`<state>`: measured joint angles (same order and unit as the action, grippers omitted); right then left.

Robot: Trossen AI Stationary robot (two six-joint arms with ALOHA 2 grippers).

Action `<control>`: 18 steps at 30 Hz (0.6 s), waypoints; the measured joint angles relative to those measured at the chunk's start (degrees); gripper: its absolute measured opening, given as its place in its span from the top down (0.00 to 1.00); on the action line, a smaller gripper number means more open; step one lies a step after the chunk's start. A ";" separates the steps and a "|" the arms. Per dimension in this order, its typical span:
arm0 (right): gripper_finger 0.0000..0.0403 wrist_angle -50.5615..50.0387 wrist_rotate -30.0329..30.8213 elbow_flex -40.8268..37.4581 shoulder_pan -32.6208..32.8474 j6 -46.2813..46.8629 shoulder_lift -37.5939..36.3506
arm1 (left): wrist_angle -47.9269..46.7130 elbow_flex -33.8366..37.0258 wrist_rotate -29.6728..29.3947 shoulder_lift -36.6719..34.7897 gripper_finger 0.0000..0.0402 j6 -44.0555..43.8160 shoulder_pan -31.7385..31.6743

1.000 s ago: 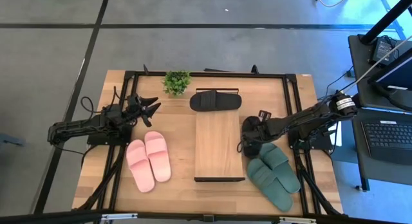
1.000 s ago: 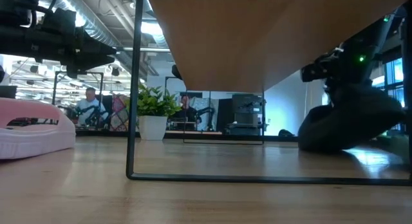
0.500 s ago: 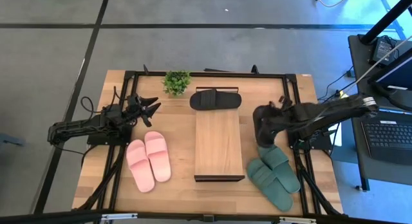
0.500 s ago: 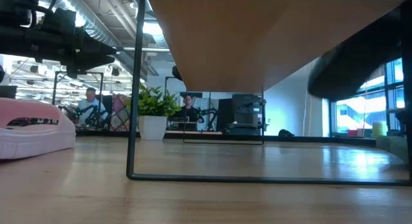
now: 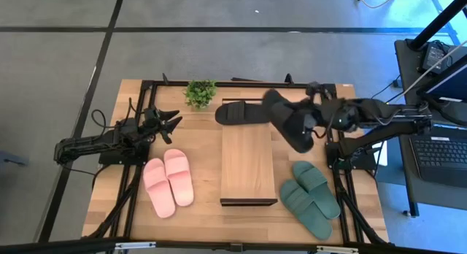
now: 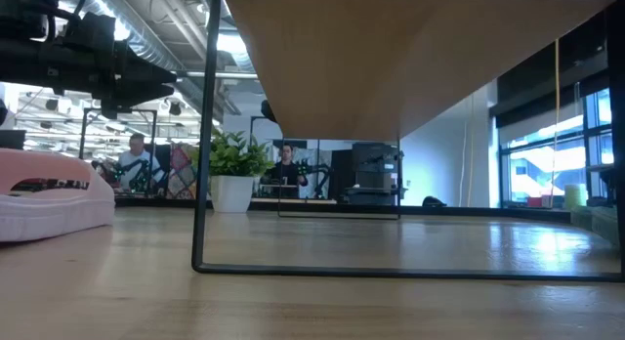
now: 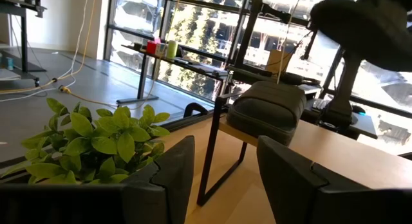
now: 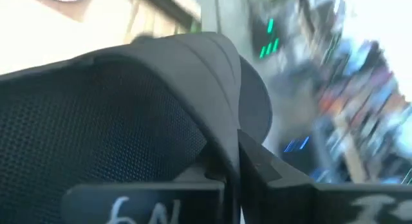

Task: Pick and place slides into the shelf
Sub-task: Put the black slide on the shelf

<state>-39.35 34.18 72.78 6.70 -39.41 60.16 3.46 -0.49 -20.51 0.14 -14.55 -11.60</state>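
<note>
My right gripper [image 5: 312, 122] is shut on a black slide [image 5: 288, 121], held high above the table beside the shelf's [image 5: 248, 163] far right corner. The slide fills the left part of the right wrist view [image 8: 129, 95]. The second black slide [image 5: 244, 113] lies sole-down on the far end of the shelf, also seen in the left wrist view [image 7: 267, 108]. The pink pair [image 5: 168, 182] lies on the table left of the shelf, the green pair [image 5: 310, 198] to its right. My left gripper [image 5: 171, 122] waits open at the far left, level, near the plant. My right gripper pinches the black slide's strap at its edge [image 8: 219, 147] between its two fingers [image 8: 290, 185]. The fingers come from the table's right side, slanting a little downward. The slide is lifted clear of the table and the shelf and sits tilted in the hold.
A small potted plant [image 5: 201, 93] stands at the far edge, left of the shelf's far end. A dark metal frame [image 5: 146, 86] runs around the tabletop. In the low view the shelf's thin leg [image 6: 203, 135] stands on the table and the pink slide [image 6: 49, 193] lies at the left.
My right gripper has risen steeply from the table beside the green pair, gone toward the far edge and rolled, staying shut. The black slide has come up with it, lifted clear of the table and turned about, and has left the low view.
</note>
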 joint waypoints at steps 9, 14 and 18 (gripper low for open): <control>0.96 12.61 -20.54 0.08 -7.87 -29.09 7.76 | -0.02 0.02 -0.02 0.00 0.60 0.13 -0.02; 0.96 16.08 -31.83 0.08 -10.94 -37.68 14.06 | -0.01 0.00 -0.02 0.00 0.60 0.13 0.00; 0.96 17.98 -39.06 0.08 -11.15 -44.88 18.30 | -0.02 0.00 -0.02 0.00 0.60 0.13 -0.02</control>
<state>-21.38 -4.88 72.86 -4.45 -84.29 78.47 3.44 -0.49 -20.53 0.14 -14.41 -11.62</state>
